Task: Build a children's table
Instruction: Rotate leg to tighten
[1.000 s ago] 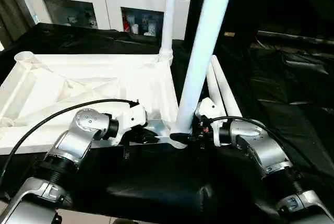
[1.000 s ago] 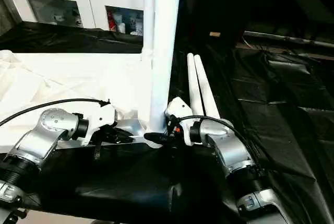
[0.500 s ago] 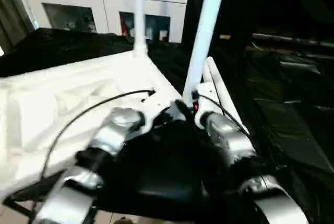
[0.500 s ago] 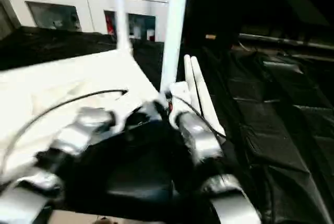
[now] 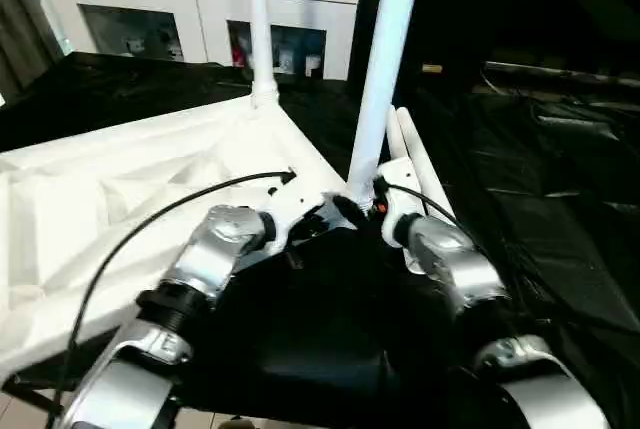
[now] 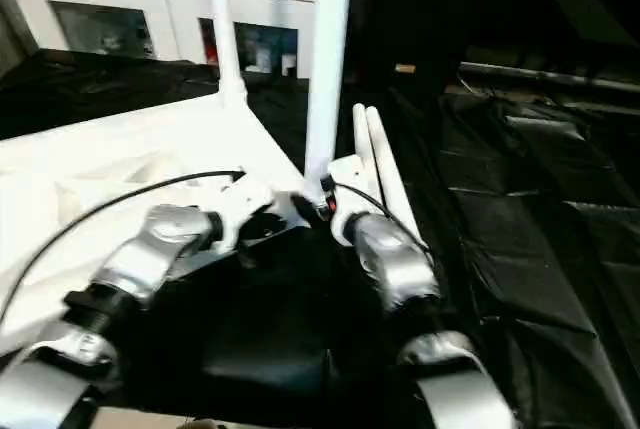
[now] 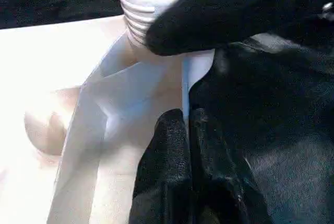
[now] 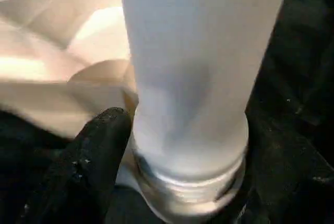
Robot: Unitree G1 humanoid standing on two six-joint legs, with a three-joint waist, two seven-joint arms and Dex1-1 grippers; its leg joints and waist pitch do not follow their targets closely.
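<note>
1. Over on your left, the white tabletop [image 5: 120, 199] lies upside down on the black sheet [image 5: 560, 199], ribbed underside up, with its near right corner toward the robot
2. Behind it you can see the white cabinet [image 5: 170, 9] with glass doors against the back wall
3. Your left gripper [image 7: 187, 130] sits at the tabletop's near right corner; in the left wrist view its two black fingers [image 7: 167, 151] are pinched together on the thin white edge of the tabletop
4. At the far right corner, one leg [image 5: 256, 19] stands upright in its socket
5. Nearer you, a second leg [image 5: 385, 59] stands upright at the near right corner, its ridged lower end [image 8: 193, 182] at the corner socket
6. Your right gripper [image 5: 362, 211] is at the base of that second leg; the right wrist view shows one black finger [image 8: 88, 161] against the leg's lower end, and you cannot tell from the pictures whether the gripper is closed on it
7. To the right of the tabletop, two more legs [image 5: 420, 164] lie side by side on the black sheet, touching each other, just beyond your right forearm [image 5: 455, 269]
</note>
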